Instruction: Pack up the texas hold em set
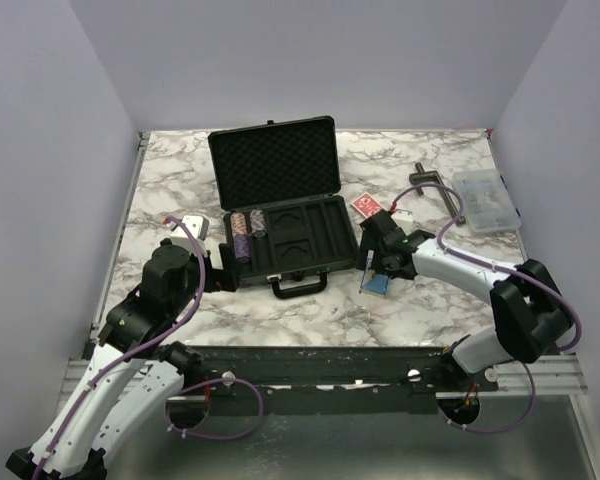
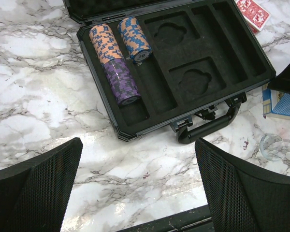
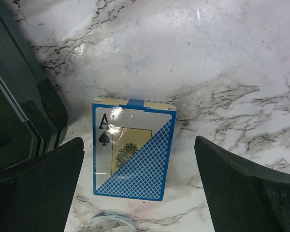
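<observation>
Right gripper (image 3: 138, 145) fingers are spread wide and empty, one to either side of the blue deck (image 3: 134, 154). This deck lies on the table just right of the case (image 1: 315, 225), by its near right corner. Its long axis runs between the fingers, so closure would fall across its width. The red deck (image 1: 366, 206) lies farther back. Chips (image 1: 245, 232) are seated in the left slots. The left gripper (image 2: 138, 145), likewise released, is positioned off the near left corner; the right arm is judged nearer.

The tabletop (image 1: 310, 310) is a smooth, glossy marble-patterned surface, the case (image 1: 332, 262) carries matt black egg-crate foam in its lid (image 1: 275, 165) and a matt moulded tray (image 2: 208, 48), the blue card deck (image 3: 133, 157) has a glossy, reflective wrap, and the compartment box (image 1: 485, 200) is clear plastic
</observation>
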You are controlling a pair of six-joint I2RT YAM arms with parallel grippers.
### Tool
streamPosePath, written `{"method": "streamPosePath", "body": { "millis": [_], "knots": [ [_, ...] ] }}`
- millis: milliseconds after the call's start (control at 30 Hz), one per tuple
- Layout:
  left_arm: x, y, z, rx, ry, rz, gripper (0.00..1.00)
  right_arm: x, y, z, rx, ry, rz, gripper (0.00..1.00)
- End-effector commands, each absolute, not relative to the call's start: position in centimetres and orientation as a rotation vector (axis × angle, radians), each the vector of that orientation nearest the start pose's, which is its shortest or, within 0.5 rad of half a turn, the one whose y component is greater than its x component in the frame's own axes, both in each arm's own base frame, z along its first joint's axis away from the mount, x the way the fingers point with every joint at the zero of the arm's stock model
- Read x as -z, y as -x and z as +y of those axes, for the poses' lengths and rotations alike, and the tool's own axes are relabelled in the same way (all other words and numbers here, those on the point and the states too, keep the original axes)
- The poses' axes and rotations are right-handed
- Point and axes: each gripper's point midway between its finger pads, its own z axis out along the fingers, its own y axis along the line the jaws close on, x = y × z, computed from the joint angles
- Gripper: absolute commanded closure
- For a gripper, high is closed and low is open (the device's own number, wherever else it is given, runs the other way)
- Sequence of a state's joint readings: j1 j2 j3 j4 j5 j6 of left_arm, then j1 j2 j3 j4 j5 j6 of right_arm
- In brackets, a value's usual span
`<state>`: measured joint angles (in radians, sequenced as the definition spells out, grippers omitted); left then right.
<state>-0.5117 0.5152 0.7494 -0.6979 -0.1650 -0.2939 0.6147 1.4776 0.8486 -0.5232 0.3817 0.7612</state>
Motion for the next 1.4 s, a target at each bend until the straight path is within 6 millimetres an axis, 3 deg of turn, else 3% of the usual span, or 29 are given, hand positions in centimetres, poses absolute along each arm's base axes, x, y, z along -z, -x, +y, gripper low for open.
{"method": "streamPosePath", "body": {
  "millis": [0, 300, 667, 1033, 1367],
  "knots": [
    [-21.0, -19.8, -9.4, 0.35, -0.139, 2.04, 0.01, -3.3, -27.0, 14.5, 0.02, -0.291, 2.584, 0.0],
    [-21.0, -19.8, -9.4, 0.348, -0.139, 2.04, 0.02, -2.5, -26.8, 14.6, 0.024, -0.292, 2.604, 0.01],
    [-20.9, -19.8, -9.5, 0.349, -0.141, 2.041, 0.01, -1.6, -25.9, 13.7, 0.065, -0.29, 2.619, 0.16],
    [-20.9, -19.8, -9.5, 0.352, -0.142, 2.042, 0.01, -3.3, -26.3, 12.6, 0.116, -0.3, 2.565, 0.39],
    [-21.0, -19.8, -9.5, 0.355, -0.142, 2.04, 0.02, -4.7, -26.9, 12.0, 0.1, -0.33, 2.531, 0.4]
  ]
}}
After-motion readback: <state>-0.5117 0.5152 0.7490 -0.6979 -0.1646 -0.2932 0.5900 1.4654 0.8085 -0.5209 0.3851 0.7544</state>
